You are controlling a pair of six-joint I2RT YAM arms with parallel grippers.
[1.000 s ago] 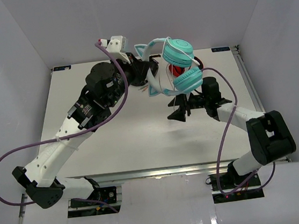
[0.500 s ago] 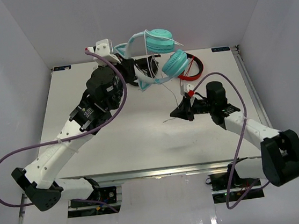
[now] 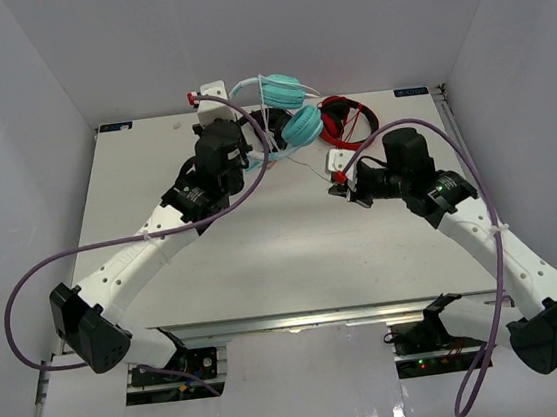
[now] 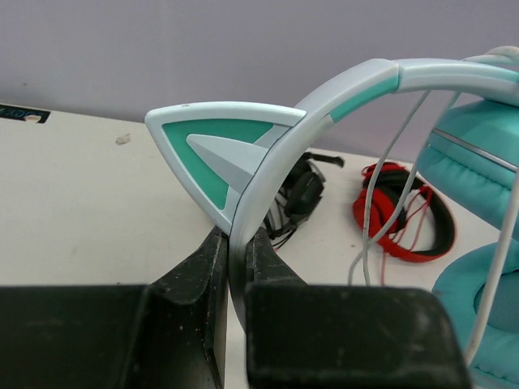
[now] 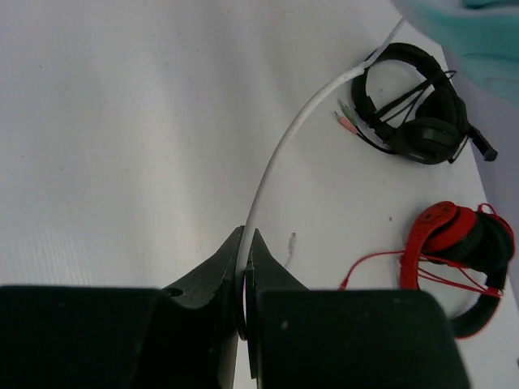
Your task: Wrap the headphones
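1. Now, the headphones (image 3: 285, 107) hang clear of the table (image 3: 264, 260) at its far edge, roughly mid-way btwn the two arms. They sit over the black headset (image 5: 413, 113) and just beside the red headset (image 3: 349, 120).
2. Left gripper (image 4: 237, 243): jaws clamped tight on the pale headband, right under a cat-ear point, so the whole set hangs from that one pinch w/ the teal cups to the side.
3. The cable (image 5: 280, 154), thin and white, has a strand lying across the headband, then drops toward the table and into the other arm's grip.
4. Right gripper (image 5: 243, 251): jaws closed to a slit, pinching the cable high over the table, well apart from the cups. How much cable trails behind the pinch can't be told.
5. Step in hand, prob.: winding the cable round the band. To do it well, the left arm should act as a fixed post w/o twisting, while the right arm carries the cable round under light, even tension, each turn laid next to the last.
6. Watch-outs, as a judgement: too hard a pull could drag the band through the left jaws, and slack lets loops slide off. The path should also stay above the red headset's wire and the black headset's plugs, or the cable may snag.
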